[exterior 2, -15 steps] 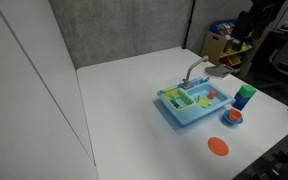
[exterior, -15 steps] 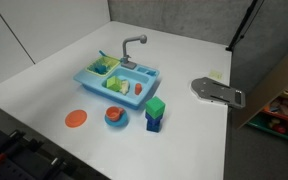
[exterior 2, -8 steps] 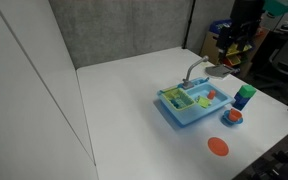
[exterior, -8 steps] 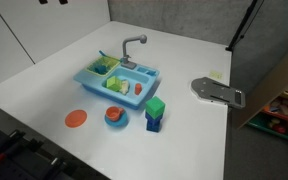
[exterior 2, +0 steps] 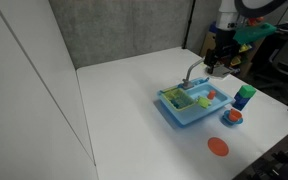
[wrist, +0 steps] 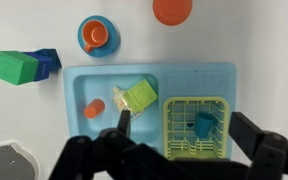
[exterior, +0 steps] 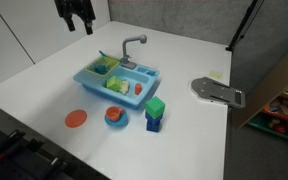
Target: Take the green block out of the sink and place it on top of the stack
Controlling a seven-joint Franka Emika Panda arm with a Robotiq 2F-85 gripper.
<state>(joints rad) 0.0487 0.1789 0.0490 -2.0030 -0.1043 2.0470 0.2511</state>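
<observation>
Wrist view, looking straight down: the gripper (wrist: 164, 152) hangs above the sink (wrist: 199, 75), its two dark fingers spread wide apart and holding nothing. The green block (wrist: 139, 97) lies tilted in the sink's open basin (the compartment beside the yellow-green dish rack (wrist: 179, 110)), on the side away from the grey faucet (exterior: 134, 43). The stack (wrist: 20, 67), a darker green cube over a blue one, stands on the white table (exterior: 44, 70) just outside the sink's basin end.
</observation>
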